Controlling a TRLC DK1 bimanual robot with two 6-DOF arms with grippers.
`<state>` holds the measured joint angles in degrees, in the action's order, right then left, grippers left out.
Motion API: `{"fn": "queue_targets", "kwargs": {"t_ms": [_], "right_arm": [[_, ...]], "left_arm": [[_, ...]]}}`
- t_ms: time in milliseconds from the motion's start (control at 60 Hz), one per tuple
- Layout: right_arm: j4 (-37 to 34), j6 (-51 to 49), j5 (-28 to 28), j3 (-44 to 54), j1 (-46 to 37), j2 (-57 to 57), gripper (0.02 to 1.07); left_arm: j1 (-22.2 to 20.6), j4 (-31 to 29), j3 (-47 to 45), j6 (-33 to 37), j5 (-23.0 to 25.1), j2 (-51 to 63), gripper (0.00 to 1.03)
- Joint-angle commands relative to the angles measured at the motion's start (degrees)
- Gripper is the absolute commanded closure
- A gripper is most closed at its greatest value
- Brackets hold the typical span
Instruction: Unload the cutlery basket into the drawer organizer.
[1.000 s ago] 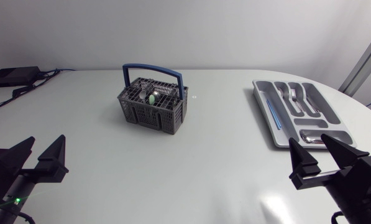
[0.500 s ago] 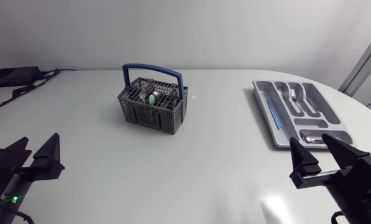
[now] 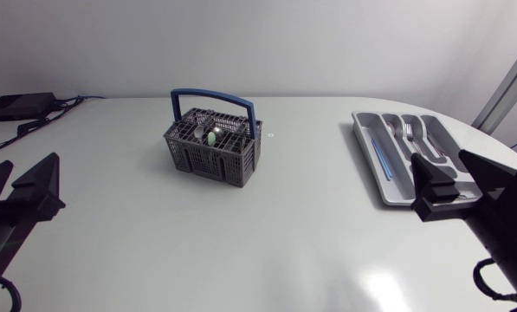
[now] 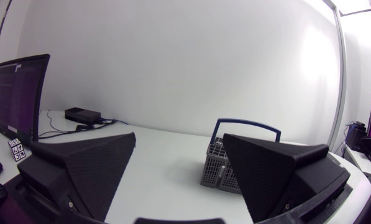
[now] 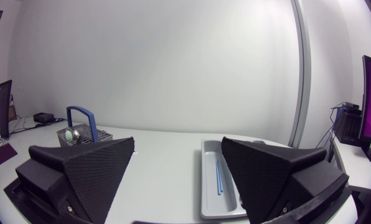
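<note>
Both arms lifted outward, left gripper (image 3: 29, 166) and right gripper (image 3: 442, 161) empty, fingers wide apart, likely staging: cutlery basket (image 3: 213, 149) mid-table, apparently not yet emptied, drawer organizer (image 3: 370, 139) partly behind the right gripper.

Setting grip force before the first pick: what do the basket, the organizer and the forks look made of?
Cutlery basket: probably matte dark grey moulded plastic, lattice walls. Drawer organizer: likely smooth light grey plastic with a dull sheen. Forks in it: seemingly polished metal, given their bright glints.
</note>
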<state>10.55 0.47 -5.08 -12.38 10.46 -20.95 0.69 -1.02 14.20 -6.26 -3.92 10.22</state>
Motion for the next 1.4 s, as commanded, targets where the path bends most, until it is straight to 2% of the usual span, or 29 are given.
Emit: {"fn": "queue_targets", "kwargs": {"t_ms": [0,267,500,683,850,1250,1383], "right_arm": [[1.85,1.29,-0.89,-3.79,0.62,-4.8,0.06],[2.29,2.08,-1.16,-12.58,3.96,-18.43,0.06],[0.62,2.69,-2.13,-18.38,9.14,-25.98,0.07],[-6.06,6.21,-3.27,-26.47,11.6,-33.72,0.07],[-9.93,8.93,-3.27,-31.56,13.1,-38.9,0.07],[-15.03,12.45,-3.27,-40.7,17.75,-48.4,0.07],[-19.34,13.77,-2.56,-45.01,18.98,-52.7,0.07]], "left_arm": [[-0.95,0.31,4.35,-1.12,-0.38,5.51,0.05],[-2.62,1.37,11.64,-1.21,-0.38,19.84,0.05],[-4.47,1.28,18.32,-1.65,-0.38,31.18,0.05],[-7.1,1.19,21.93,-2.61,-0.47,37.42,0.04],[-7.28,-0.3,25.0,-3.58,-0.47,41.64,0.04],[-9.39,-1.36,30.63,-3.23,-0.47,51.57,0.04],[-10.18,-1.53,32.3,-3.23,-0.21,54.47,0.05]]}}
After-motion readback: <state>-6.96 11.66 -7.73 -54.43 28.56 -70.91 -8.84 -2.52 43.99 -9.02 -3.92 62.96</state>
